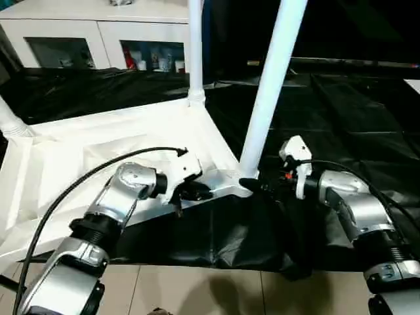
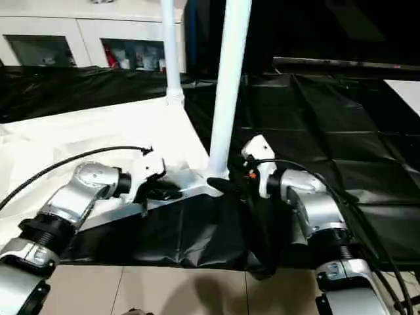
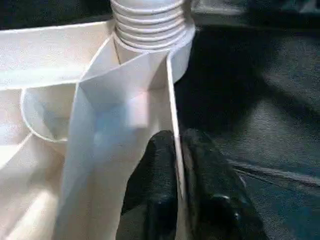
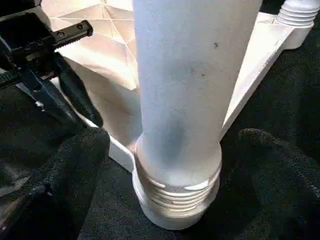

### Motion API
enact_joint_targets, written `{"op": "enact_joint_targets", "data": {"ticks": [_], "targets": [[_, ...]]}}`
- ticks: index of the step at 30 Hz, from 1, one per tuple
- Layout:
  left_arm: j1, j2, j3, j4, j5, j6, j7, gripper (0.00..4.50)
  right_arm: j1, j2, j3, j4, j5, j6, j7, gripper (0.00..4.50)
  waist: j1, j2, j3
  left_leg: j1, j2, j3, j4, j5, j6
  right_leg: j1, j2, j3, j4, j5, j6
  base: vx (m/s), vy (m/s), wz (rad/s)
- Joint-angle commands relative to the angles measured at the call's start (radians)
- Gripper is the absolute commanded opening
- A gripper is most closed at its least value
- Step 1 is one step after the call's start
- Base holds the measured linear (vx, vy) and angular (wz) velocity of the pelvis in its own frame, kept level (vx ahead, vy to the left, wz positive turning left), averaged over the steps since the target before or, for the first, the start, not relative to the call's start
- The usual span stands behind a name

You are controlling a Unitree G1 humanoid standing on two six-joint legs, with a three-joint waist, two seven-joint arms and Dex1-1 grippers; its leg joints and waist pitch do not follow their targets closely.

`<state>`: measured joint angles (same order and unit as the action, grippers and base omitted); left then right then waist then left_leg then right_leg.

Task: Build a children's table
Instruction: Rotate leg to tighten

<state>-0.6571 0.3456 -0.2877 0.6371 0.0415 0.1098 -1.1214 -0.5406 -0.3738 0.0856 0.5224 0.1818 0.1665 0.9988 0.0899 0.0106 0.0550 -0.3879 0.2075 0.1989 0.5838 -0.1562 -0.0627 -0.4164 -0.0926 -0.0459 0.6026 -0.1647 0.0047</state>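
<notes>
Tabletop [image 1: 118,141] lies upside down, ribbed underside up, on black sheeting [image 1: 341,131] spread over the floor. Three legs visible standing in corner sockets: near-corner leg [image 1: 272,79] upright and slightly tilted, far-corner leg [image 1: 195,46] upright behind it, third leg [image 1: 10,118] at the left edge, leaning. Threaded collar of near leg sits in its socket, a few thread rings visible above the rim in the right wrist view.

Left tool [image 1: 190,191] is closed on the tabletop's thin side wall near the near corner; in the left wrist view the two black fingers [image 3: 160,170] pinch the wall between them, one inside, one outside. Black cable [image 1: 85,177] runs along the left forearm.

Right tool [image 1: 252,185] is at the base of the near leg, fingers spread wide on either side of the threaded collar; right wrist view shows gaps between the pads [image 4: 75,165] and the collar, so it is not clamped on the leg.

White cabinet [image 1: 98,39] with glass doors stands at the back, well apart from the work. Tiled floor [image 1: 210,289] shows at the front edge.
</notes>
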Motion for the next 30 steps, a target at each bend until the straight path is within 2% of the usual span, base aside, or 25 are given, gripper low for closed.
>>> {"op": "enact_joint_targets", "data": {"ticks": [1,6,10,11,18,23,24,28,30], "targets": [[0.008,0.015,-0.009,-0.008,0.008,0.009,-0.002,0.13,0.001,-0.001,0.001,0.001,-0.005,0.001,-0.007,4.5,0.003,0.0,-0.075,0.022,0.018,-0.011,-0.065,-0.262,0.021,0.052,-0.038,0.024,-0.063,-0.184,-0.239,0.0,0.0,0.0],[0.007,0.015,-0.003,-0.005,0.013,0.006,0.012,0.02,-0.004,0.004,0.001,0.009,-0.01,-0.006,-0.014,4.5,0.005,0.002,-0.073,0.026,0.018,-0.009,-0.065,-0.284,0.019,0.048,-0.039,0.025,-0.067,-0.214,-0.236,0.0,0.0,0.0],[0.003,0.017,-0.004,0.003,0.019,-0.028,0.021,0.02,-0.009,0.008,0.009,0.023,-0.027,-0.023,-0.032,4.5,0.005,0.002,-0.072,0.025,0.018,-0.012,-0.068,-0.302,0.005,0.047,-0.04,0.024,-0.07,-0.25,-0.222,0.0,0.0,0.0],[0.006,0.022,-0.012,0.004,0.026,-0.063,0.015,0.02,-0.008,0.009,0.019,0.033,-0.04,-0.04,-0.036,4.5,0.005,0.002,-0.072,0.024,0.018,-0.013,-0.068,-0.303,0.003,0.047,-0.04,0.024,-0.071,-0.252,-0.22,0.0,0.0,0.0],[0.027,0.031,-0.028,-0.026,0.02,-0.098,-0.014,0.02,-0.021,0.029,0.038,0.07,-0.063,-0.068,-0.055,4.5,0.003,0.001,-0.075,0.022,0.019,-0.011,-0.066,-0.275,0.012,0.049,-0.039,0.024,-0.062,-0.194,-0.231,0.0,0.0,0.0],[0.031,0.032,-0.027,-0.022,0.021,-0.103,-0.018,0.02,-0.054,0.063,0.021,0.125,-0.054,-0.081,-0.076,4.5,0.003,0.004,-0.074,0.026,0.02,-0.011,-0.067,-0.296,0.004,0.047,-0.039,0.025,-0.064,-0.214,-0.236,0.0,0.0,0.0],[0.031,0.033,-0.027,-0.02,0.022,-0.105,-0.017,0.0,-0.056,0.065,0.019,0.131,-0.051,-0.082,-0.075,4.32,0.002,0.004,-0.073,0.025,0.02,-0.011,-0.068,-0.3,0.003,0.047,-0.039,0.025,-0.064,-0.214,-0.237,0.0,0.0,0.0],[0.035,0.039,-0.026,-0.019,0.024,-0.107,-0.015,0.0,-0.064,0.074,0.014,0.147,-0.044,-0.089,-0.072,4.18,0.005,0.002,-0.074,0.024,0.02,-0.011,-0.068,-0.288,0.006,0.048,-0.04,0.025,-0.061,-0.201,-0.234,0.0,0.0,0.0],[0.037,0.04,-0.026,-0.022,0.023,-0.105,-0.016,0.0,-0.067,0.076,0.014,0.155,-0.045,-0.095,-0.071,3.92,0.004,0.002,-0.074,0.024,0.02,-0.011,-0.067,-0.282,0.006,0.049,-0.04,0.025,-0.061,-0.193,-0.237,0.0,0.0,0.0]]}}
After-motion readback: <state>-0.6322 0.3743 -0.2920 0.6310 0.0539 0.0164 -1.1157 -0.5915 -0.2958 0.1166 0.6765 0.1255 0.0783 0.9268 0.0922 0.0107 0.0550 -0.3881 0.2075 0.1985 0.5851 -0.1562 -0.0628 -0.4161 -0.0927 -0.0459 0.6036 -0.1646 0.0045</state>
